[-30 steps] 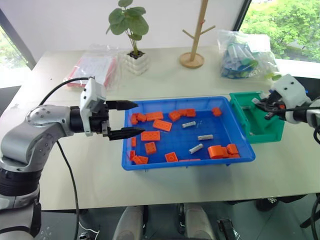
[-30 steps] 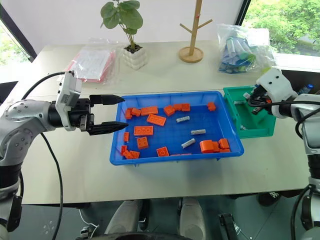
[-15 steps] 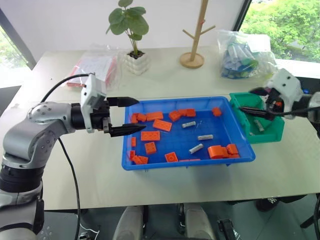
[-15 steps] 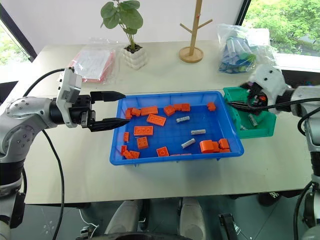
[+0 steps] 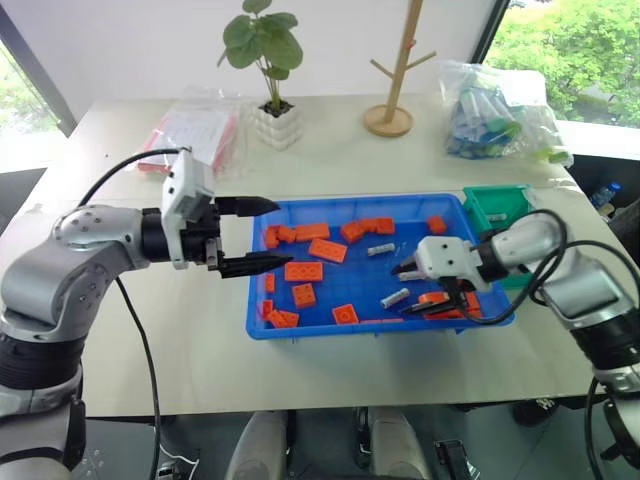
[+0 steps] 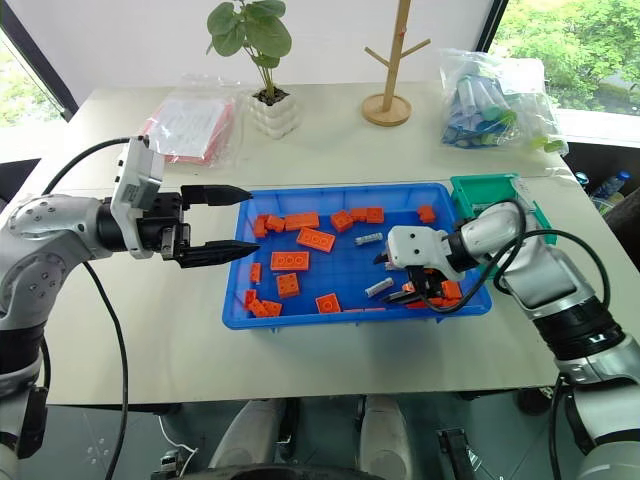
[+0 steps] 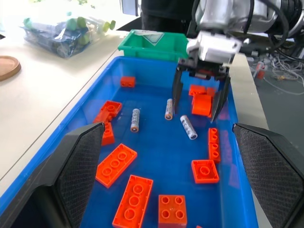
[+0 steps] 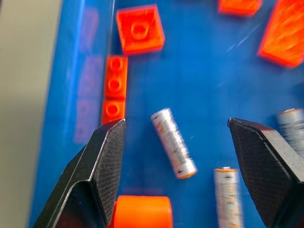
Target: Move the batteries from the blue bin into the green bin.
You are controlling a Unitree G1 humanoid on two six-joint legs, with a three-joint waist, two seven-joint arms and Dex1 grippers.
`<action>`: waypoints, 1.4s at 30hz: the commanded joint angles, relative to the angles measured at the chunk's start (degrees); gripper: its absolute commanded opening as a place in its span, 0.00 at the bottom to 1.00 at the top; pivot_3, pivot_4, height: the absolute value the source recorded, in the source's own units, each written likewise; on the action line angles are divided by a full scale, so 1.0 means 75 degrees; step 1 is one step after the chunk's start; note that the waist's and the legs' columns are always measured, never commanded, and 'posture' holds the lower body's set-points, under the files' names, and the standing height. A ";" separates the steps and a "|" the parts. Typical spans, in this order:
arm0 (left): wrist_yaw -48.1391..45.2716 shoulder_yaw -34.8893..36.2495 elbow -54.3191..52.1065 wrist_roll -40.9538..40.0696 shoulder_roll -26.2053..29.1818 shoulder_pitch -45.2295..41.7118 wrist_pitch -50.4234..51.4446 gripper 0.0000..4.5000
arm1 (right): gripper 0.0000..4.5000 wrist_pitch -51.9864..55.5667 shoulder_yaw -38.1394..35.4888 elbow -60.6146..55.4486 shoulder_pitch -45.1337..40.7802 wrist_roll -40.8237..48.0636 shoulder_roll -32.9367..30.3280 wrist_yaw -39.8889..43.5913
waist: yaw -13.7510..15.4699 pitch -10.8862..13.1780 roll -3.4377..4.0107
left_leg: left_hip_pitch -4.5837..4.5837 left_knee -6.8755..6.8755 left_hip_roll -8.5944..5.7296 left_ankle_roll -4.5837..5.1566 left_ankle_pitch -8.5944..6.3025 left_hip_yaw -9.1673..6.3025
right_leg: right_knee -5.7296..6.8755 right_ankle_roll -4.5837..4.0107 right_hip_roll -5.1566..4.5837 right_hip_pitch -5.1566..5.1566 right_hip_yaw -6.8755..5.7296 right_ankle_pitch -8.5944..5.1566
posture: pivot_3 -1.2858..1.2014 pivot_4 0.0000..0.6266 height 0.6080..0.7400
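While the right gripper hangs spread inside the blue bin, three batteries lie on its floor among orange blocks, one between the fingers, untouched. Left gripper waits spread at the bin's left edge. Green bin beyond, right.

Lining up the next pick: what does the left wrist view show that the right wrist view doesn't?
Left wrist, not right wrist: the green bin and the whole right gripper, open above the batteries. Right wrist, not left: one battery close up, lying between its fingers, clear of both. Both: batteries, blue bin, orange blocks.
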 commanded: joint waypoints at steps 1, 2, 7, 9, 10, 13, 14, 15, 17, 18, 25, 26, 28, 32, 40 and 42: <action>0.0097 0.0278 -0.0255 -0.0153 0.0080 0.0005 -0.0006 1.00 | 0.78 -0.0446 0.0019 0.0266 -0.0342 -0.0246 0.0198 0.0075 | -0.0008 0.0000 0.0000 | 0.0000 0.0000 0.0000 -0.0001 0.0000 0.0000 | 0.0000 0.0000 0.0001 0.0000 0.0000 0.0000 | 0.52 0.24 0.64; 0.0119 0.0284 -0.0265 -0.0158 0.0082 0.0012 -0.0003 1.00 | 0.78 -0.0528 0.0098 0.0382 -0.0371 -0.0321 0.0294 0.0095 | -0.0010 0.0000 0.0000 | 0.0000 0.0000 0.0000 -0.0001 0.0001 0.0000 | 0.0000 0.0000 0.0001 0.0000 0.0000 0.0000 | 0.52 0.24 0.64; 0.0203 0.0328 -0.0347 -0.0235 0.0119 0.0050 0.0023 1.00 | 0.67 -0.1049 0.0377 0.0737 -0.0327 -0.0745 0.0530 0.0145 | 0.0003 0.0000 0.0000 | 0.0001 0.0000 0.0000 -0.0003 0.0001 0.0000 | 0.0001 0.0000 0.0002 0.0000 0.0000 0.0000 | 0.52 0.24 0.64; 0.0215 0.0331 -0.0352 -0.0244 0.0126 0.0055 0.0024 1.00 | 0.49 -0.1103 0.0407 0.0829 -0.0324 -0.0817 0.0602 0.0138 | 0.0009 0.0000 0.0000 | 0.0001 0.0000 -0.0001 -0.0004 0.0002 0.0000 | 0.0000 0.0000 0.0001 0.0001 0.0000 0.0000 | 0.52 0.24 0.64; 0.0217 0.0333 -0.0342 -0.0243 0.0131 0.0050 0.0018 1.00 | 0.37 -0.1113 0.0405 0.0825 -0.0304 -0.0824 0.0621 0.0157 | 0.0006 0.0000 0.0000 | 0.0001 0.0001 -0.0002 -0.0005 0.0003 0.0000 | 0.0000 0.0000 0.0001 0.0002 0.0000 0.0000 | 0.52 0.24 0.64; 0.0206 0.0313 -0.0270 -0.0222 0.0135 -0.0002 -0.0008 1.00 | 0.03 -0.0886 0.0249 0.0539 -0.0249 -0.0660 0.0628 0.0207 | 0.0001 0.0000 0.0000 | 0.0001 0.0001 -0.0001 -0.0005 0.0003 -0.0001 | 0.0001 0.0000 0.0001 0.0003 0.0000 0.0000 | 0.52 0.24 0.64; 0.0197 0.0299 -0.0247 -0.0212 0.0131 -0.0020 -0.0017 1.00 | 0.01 -0.0673 0.0111 0.0326 -0.0267 -0.0493 0.0616 0.0216 | 0.0002 0.0000 0.0000 | 0.0002 0.0001 -0.0001 -0.0005 0.0003 -0.0001 | 0.0001 0.0000 0.0001 0.0003 0.0000 0.0000 | 0.52 0.24 0.64; 0.0189 0.0293 -0.0236 -0.0210 0.0130 -0.0028 -0.0022 1.00 | 0.01 -0.0411 -0.0038 0.0100 -0.0292 -0.0310 0.0613 0.0209 | 0.0002 0.0000 0.0000 | 0.0002 0.0001 -0.0001 -0.0005 0.0003 -0.0001 | 0.0002 0.0000 0.0002 0.0003 0.0000 0.0000 | 0.52 0.24 0.64; 0.0163 0.0257 -0.0194 -0.0186 0.0117 -0.0056 -0.0046 1.00 | 0.01 0.0542 -0.0496 -0.0374 -0.0487 0.0232 0.0669 0.0030 | 0.0002 0.0000 0.0000 | 0.0001 0.0001 -0.0001 -0.0006 0.0003 -0.0003 | 0.0003 0.0000 0.0002 0.0002 0.0000 0.0000 | 0.52 0.24 0.64; 0.0151 0.0235 -0.0173 -0.0172 0.0106 -0.0073 -0.0060 1.00 | 0.01 0.0980 -0.0746 -0.0541 -0.0598 0.0475 0.0690 -0.0104 | -0.0002 0.0000 0.0000 | 0.0001 0.0001 -0.0001 -0.0006 0.0003 -0.0005 | 0.0003 0.0000 0.0002 0.0002 0.0000 0.0000 | 0.52 0.24 0.64; 0.0071 0.0085 -0.0020 -0.0119 0.0003 -0.0234 -0.0122 1.00 | 0.01 0.2209 -0.2624 -0.0299 -0.0979 0.0704 -0.0124 -0.1483 | 0.0095 0.0001 -0.0001 | -0.0002 0.0001 -0.0006 -0.0008 0.0004 -0.0008 | 0.0000 -0.0001 0.0000 0.0005 -0.0003 0.0000 | 0.52 0.24 0.64; 0.0049 0.0059 0.0013 -0.0103 -0.0013 -0.0253 -0.0143 1.00 | 0.01 0.2130 -0.2795 -0.0111 -0.0921 0.0583 -0.0340 -0.1646 | 0.0118 0.0001 -0.0001 | -0.0003 0.0001 -0.0009 -0.0008 0.0004 -0.0006 | -0.0002 -0.0001 -0.0003 0.0006 -0.0003 0.0000 | 0.52 0.24 0.64; 0.0003 0.0019 0.0091 -0.0063 -0.0030 -0.0279 -0.0198 1.00 | 0.01 0.2100 -0.2995 0.0223 -0.0817 0.0380 -0.0691 -0.1964 | 0.0134 0.0001 -0.0002 | -0.0004 0.0001 -0.0012 -0.0008 0.0004 0.0009 | -0.0007 0.0000 -0.0007 0.0005 -0.0002 0.0000 | 0.52 0.24 0.64; -0.0087 -0.0104 0.0274 0.0011 -0.0140 -0.0411 -0.0304 1.00 | 0.01 0.1738 -0.3331 0.0981 -0.0233 -0.0091 -0.1292 -0.2576 | 0.0126 0.0001 -0.0002 | -0.0002 0.0000 -0.0008 -0.0007 0.0003 0.0033 | -0.0004 -0.0001 -0.0007 0.0004 -0.0002 0.0000 | 0.52 0.24 0.64; -0.0212 -0.0287 0.0517 0.0177 -0.0372 -0.0672 -0.0460 1.00 | 0.32 0.1051 -0.3310 0.1848 0.0296 -0.0448 -0.1305 -0.3256 | -0.0052 0.0003 0.0000 | 0.0003 0.0000 -0.0004 -0.0006 0.0004 0.0044 | 0.0002 0.0000 -0.0008 0.0003 0.0003 0.0001 | 0.52 0.24 0.64; -0.0240 -0.0280 0.0574 0.0207 -0.0384 -0.0711 -0.0481 1.00 | 0.55 0.0767 -0.3167 0.1900 0.0226 -0.0633 -0.1292 -0.3404 | -0.0071 0.0003 0.0001 | 0.0007 0.0000 -0.0001 -0.0006 0.0004 0.0043 | 0.0005 0.0000 -0.0005 0.0003 0.0003 0.0001 | 0.52 0.24 0.64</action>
